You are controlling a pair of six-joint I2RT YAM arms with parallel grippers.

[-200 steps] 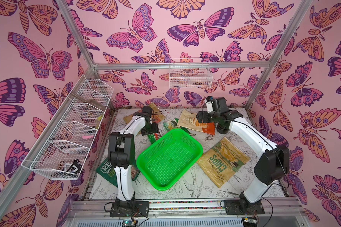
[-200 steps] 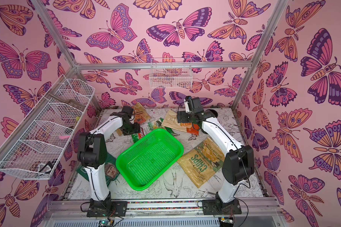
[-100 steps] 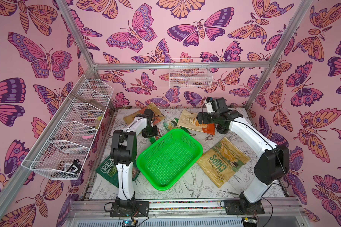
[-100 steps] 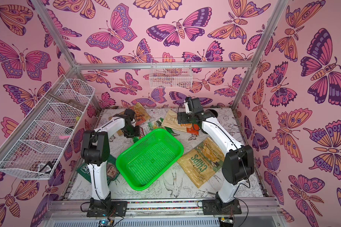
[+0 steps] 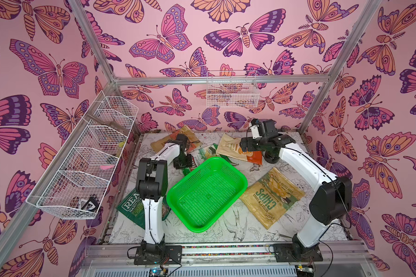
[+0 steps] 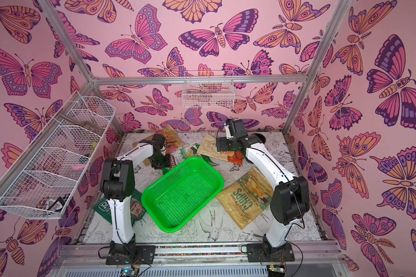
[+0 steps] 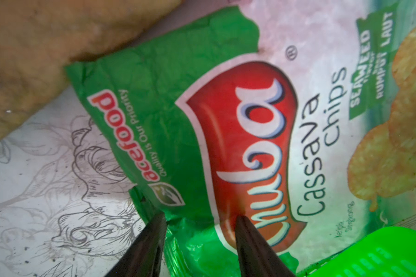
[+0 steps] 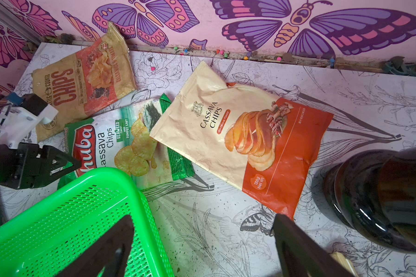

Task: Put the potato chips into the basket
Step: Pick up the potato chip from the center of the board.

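1. Potato chips: no bag is seen inside the basket; the bag being addressed is the green-white Chuba bag, which lies flat on the table just beside the basket's far rim, towards the left arm's side
2. The long axis of the Chuba bag runs along that far rim, from its logo end under the left gripper to its other end, one corner of which is overlapped by the cream-and-orange bag
3. The left arm is clearly the nearer one: in the left wrist view its fingertips are set down at the bag's crumpled logo-end edge, one near the green corner and one on the red logo
4. The jaws of the left gripper are seen about half spread, with bag film lying between them; no pinched fold is visible, so the bag is judged not yet gripped
5. The right gripper is spread wide and holds nothing; it hangs above the basket's rim and bare table, short of the cream-and-orange bag
6. For the coming move it is judged that the jaws must be closed on the edge, then the bag lifted and carried the short way over the rim towards the robot; the overlapping bag may be dragged along
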